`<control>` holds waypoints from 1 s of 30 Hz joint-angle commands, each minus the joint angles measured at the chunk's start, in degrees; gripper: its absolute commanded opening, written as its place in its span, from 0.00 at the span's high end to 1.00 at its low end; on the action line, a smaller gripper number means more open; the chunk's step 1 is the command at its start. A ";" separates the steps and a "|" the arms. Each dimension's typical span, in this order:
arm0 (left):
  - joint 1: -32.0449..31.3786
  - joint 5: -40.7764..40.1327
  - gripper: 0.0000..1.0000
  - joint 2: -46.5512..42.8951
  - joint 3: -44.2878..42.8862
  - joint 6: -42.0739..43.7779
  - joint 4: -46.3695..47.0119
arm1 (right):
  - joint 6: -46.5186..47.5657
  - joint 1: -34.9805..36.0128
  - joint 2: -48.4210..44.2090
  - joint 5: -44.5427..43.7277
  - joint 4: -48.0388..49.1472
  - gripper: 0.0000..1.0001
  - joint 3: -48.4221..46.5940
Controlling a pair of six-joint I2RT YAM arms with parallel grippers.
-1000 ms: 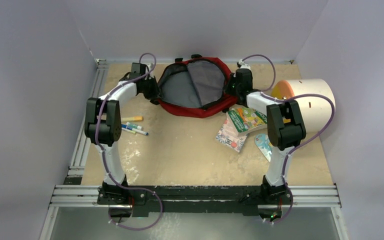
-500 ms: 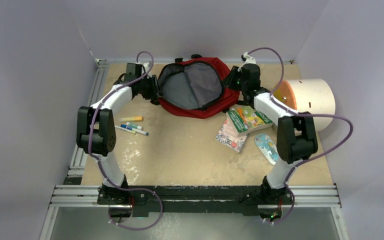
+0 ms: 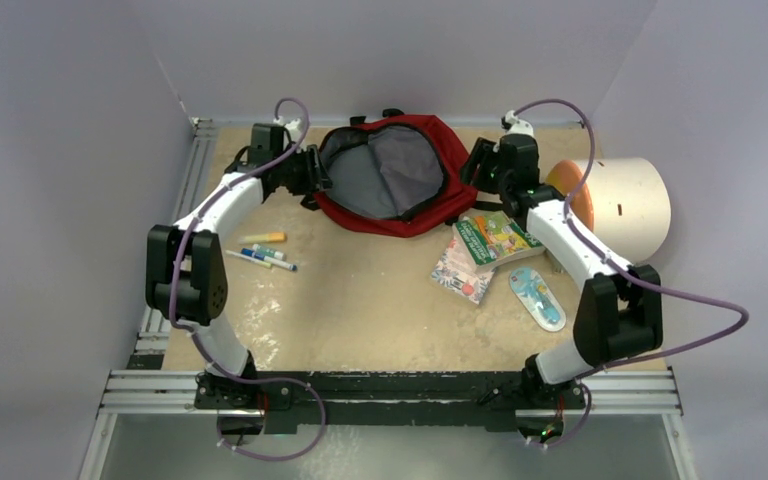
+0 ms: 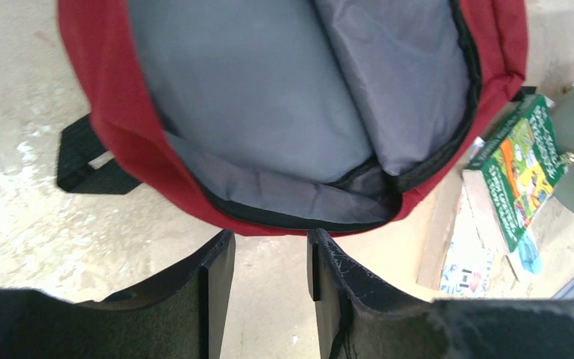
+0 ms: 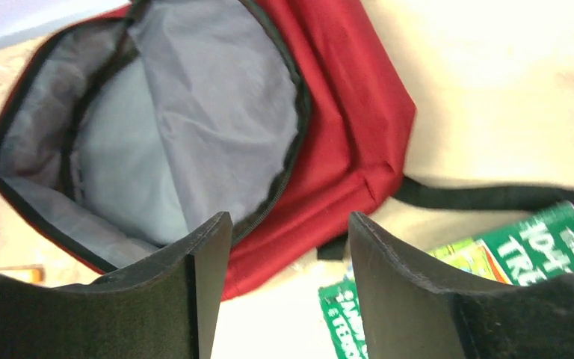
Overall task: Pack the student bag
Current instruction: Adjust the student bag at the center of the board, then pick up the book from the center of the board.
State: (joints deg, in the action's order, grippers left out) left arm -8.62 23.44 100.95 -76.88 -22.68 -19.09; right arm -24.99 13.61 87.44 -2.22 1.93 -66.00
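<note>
The student bag (image 3: pixel 380 180), dark red with grey lining, lies unzipped and gaping at the back middle of the table. My left gripper (image 3: pixel 314 170) hovers just off its left rim, open with nothing between its fingers. In the left wrist view the left gripper (image 4: pixel 269 238) stands apart from the bag's red edge (image 4: pixel 157 172) over bare table. My right gripper (image 3: pixel 476 166) sits off the bag's right side, also open and empty. In the right wrist view the right gripper (image 5: pixel 290 221) is above the bag's red side (image 5: pixel 344 127) and a black strap (image 5: pixel 493 196).
A green book (image 3: pixel 498 238) lies on a patterned booklet (image 3: pixel 460 272) to the right of the bag, with a blue oval item (image 3: pixel 537 297) nearer me. Markers (image 3: pixel 262 254) lie at the left. A cream cylinder (image 3: pixel 625 205) lies at the far right. Walls close the back and sides.
Both grippers went from shut on the bag's rim to open and drew back outward from it. The bag's mouth relaxed and narrowed slightly.
</note>
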 commanded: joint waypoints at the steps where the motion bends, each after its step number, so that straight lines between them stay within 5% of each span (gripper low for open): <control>1: -1.97 3.94 0.60 -3.16 0.50 1.21 4.05 | -6.61 0.84 -5.32 -7.60 -9.12 0.36 4.76; 6: -2.06 5.16 0.60 -3.25 0.15 0.88 4.15 | -17.21 0.86 -15.69 -11.28 -5.51 0.18 17.80; 15: -2.36 7.12 0.60 -3.15 0.51 0.09 4.69 | -28.77 0.79 -22.61 -19.67 -9.22 0.09 27.33; 30: -2.34 8.46 0.61 -2.50 0.68 -0.79 5.03 | -43.86 0.55 -21.36 -20.91 0.45 0.05 36.63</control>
State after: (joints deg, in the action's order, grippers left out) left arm -10.92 30.15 100.27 -76.14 -23.18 -16.80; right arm -63.33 14.35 64.97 -20.29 -3.20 -30.26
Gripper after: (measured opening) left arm 0.396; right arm 0.952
